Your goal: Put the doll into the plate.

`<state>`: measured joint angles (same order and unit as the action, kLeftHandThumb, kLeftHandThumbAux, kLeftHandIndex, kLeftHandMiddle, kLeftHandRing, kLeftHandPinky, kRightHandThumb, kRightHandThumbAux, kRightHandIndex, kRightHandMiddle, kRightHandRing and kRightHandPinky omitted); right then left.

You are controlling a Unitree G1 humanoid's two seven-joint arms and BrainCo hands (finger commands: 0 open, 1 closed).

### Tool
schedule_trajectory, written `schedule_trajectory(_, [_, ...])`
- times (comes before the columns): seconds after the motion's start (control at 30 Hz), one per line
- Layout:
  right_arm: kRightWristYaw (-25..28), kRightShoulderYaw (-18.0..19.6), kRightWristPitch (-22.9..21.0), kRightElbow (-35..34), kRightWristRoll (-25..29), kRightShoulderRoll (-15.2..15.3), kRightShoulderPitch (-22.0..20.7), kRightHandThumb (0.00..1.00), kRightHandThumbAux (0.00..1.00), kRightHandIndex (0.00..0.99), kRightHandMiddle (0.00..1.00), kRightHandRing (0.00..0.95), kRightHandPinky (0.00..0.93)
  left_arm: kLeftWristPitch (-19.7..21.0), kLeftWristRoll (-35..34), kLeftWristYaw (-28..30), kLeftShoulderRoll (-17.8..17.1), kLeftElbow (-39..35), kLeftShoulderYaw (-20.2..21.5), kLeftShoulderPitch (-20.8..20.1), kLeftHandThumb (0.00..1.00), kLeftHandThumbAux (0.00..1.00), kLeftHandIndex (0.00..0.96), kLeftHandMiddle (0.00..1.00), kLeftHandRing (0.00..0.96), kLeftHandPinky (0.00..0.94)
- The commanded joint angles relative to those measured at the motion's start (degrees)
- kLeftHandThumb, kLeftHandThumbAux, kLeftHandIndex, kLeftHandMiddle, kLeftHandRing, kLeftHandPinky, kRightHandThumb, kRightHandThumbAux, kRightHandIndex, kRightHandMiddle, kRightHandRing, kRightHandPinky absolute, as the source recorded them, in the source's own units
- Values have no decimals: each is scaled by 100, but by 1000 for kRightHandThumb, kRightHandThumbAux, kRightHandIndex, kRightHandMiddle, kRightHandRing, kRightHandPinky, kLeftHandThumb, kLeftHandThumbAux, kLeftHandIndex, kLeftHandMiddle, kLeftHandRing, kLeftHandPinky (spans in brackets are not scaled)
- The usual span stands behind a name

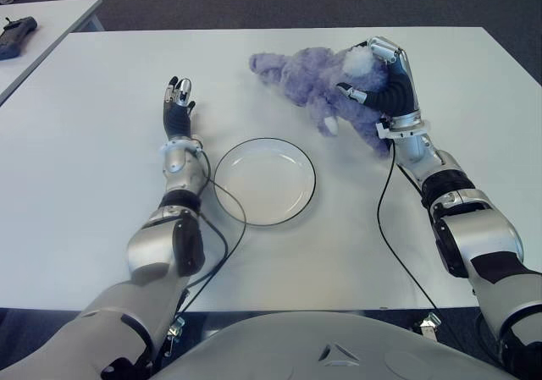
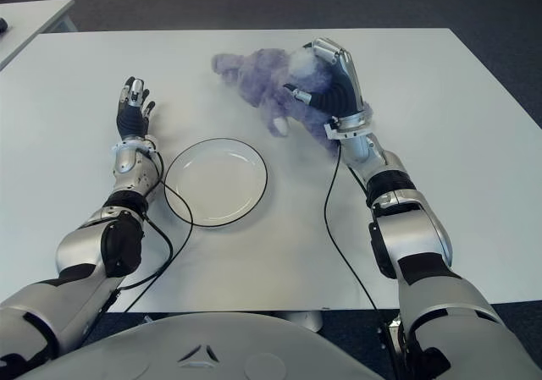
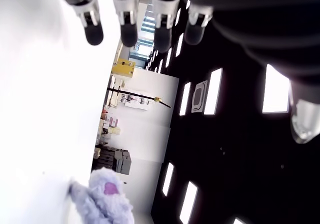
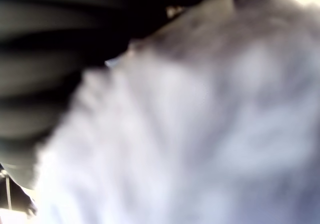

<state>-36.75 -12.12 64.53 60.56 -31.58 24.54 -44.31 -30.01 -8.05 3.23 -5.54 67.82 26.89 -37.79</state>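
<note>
1. Your doll point(image 1: 318, 84) — a fluffy purple plush — lies on the white table point(image 1: 102, 228), toward the far side and right of centre, well outside the plate.
2. Your right hand point(image 1: 385, 79) sits on the right end of the doll, thumb and fingers wrapped into the fur. The right wrist view shows nothing but fur pressed up close, so the hand looks closed on the toy, which lies low against the table.
3. The plate point(image 1: 292, 206) — white with a dark rim — sits near the middle of the table, just to the near left of the doll, with nothing in it.
4. Your left hand point(image 1: 178, 109) shows left of the plate, fingers point(image 3: 127, 32) straight and relaxed, holding nothing.
5. A dark cable point(image 1: 385, 228) runs along the table beside your right forearm.
</note>
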Motion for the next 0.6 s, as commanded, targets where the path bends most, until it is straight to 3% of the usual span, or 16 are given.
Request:
schedule_trajectory(0.03, [-350,89,194,-160,-259,116,-216,400,746,828,907,890,893,397,-239,-54,503,830,181,1296,0,446,35,102,68,26])
schedule_trajectory(0.6, [-779,127,-81,-427,-549,239,-346,403,758,820,912,893,888,355,-223,-50,535,828,174,1289,0,427,24,104,68,14])
